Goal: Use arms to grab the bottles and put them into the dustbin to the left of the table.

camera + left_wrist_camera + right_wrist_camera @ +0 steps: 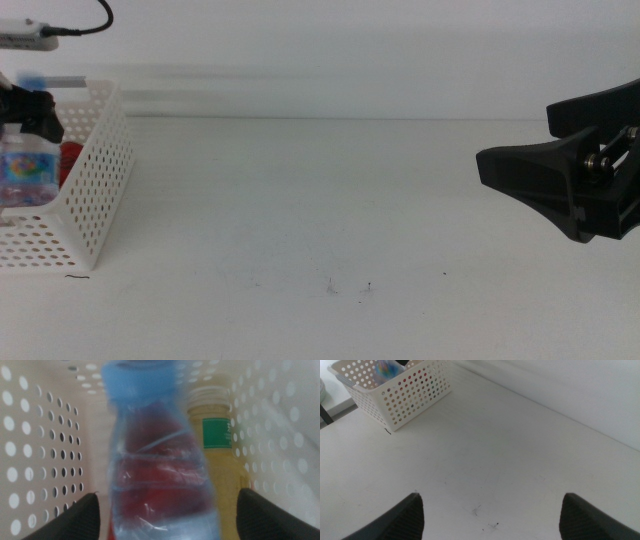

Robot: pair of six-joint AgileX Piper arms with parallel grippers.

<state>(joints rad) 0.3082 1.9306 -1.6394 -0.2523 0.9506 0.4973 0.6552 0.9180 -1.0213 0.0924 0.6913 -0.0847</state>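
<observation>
My left gripper (pixel 33 112) hangs over the white dustbin (pixel 95 190) at the table's left edge, jaws open. The clear blue-capped water bottle (pixel 27 172) is upright and blurred just below it, inside the dustbin. In the left wrist view the water bottle (pixel 160 460) stands between the spread jaws of the left gripper (pixel 168 492) without touching them. The yellow tea bottle (pixel 217 460) lies behind it, and red shows through the water bottle. The red can (pixel 70 160) lies in the dustbin. My right gripper (pixel 515 135) is open and empty at the right.
The white table (pixel 320 200) has a few tiny dark specks (pixel 332 288) near the front middle. The right wrist view shows the dustbin (pixel 405 390) far off across the table from the right gripper (pixel 491 495). A white arm link (pixel 25 38) shows at top left.
</observation>
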